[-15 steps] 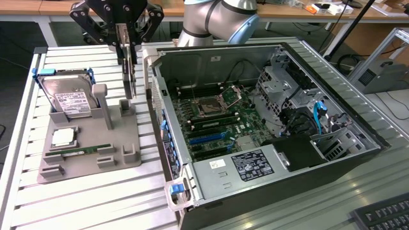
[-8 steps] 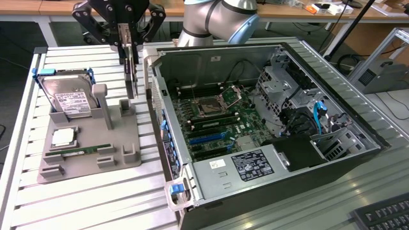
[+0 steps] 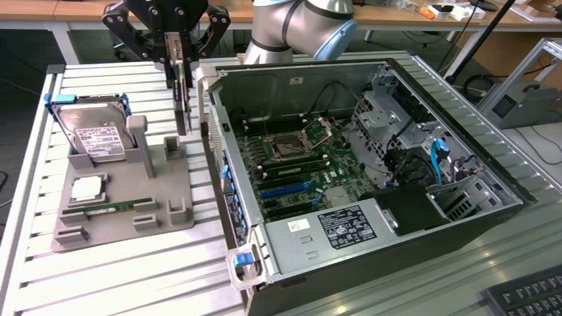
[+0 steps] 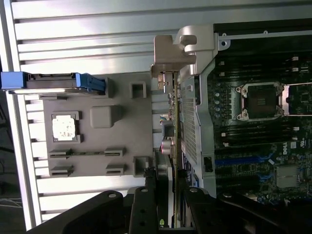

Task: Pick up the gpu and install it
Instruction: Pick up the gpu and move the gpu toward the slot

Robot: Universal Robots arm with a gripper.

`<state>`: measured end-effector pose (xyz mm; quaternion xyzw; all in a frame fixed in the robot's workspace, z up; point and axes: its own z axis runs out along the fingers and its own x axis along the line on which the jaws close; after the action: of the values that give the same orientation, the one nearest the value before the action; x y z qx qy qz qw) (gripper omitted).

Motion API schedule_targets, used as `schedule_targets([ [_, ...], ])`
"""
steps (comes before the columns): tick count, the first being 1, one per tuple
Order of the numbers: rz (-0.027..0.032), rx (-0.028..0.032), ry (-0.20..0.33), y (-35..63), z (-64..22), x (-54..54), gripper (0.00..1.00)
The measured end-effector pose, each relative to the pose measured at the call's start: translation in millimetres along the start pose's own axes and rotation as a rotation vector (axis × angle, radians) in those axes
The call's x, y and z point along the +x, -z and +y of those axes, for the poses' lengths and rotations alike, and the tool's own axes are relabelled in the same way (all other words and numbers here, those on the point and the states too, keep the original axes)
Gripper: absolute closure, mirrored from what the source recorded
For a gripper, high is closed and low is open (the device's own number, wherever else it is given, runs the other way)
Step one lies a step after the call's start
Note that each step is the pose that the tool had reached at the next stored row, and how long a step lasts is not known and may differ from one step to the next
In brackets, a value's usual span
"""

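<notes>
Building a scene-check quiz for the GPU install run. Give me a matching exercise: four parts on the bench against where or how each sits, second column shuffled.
Things
1. gpu
2. hard drive
3. RAM stick
4. processor chip

States
A. lying flat on the gray fixture, silver face up
B. upright in the gripper, beside the open case
C. narrow green strip in the fixture's low clips
D. standing on edge at the fixture's end, blue handles

Pairs: 1-B, 2-D, 3-C, 4-A

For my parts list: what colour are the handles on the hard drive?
The handles are blue; the wrist view shows them best.
</notes>
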<state>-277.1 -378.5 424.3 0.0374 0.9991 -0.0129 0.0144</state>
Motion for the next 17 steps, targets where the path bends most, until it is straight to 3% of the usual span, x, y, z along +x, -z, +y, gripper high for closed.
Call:
schedule_targets([
  [17, 0.0000, 0.0000, 0.000, -0.1, 0.4, -4.5, 0.73],
])
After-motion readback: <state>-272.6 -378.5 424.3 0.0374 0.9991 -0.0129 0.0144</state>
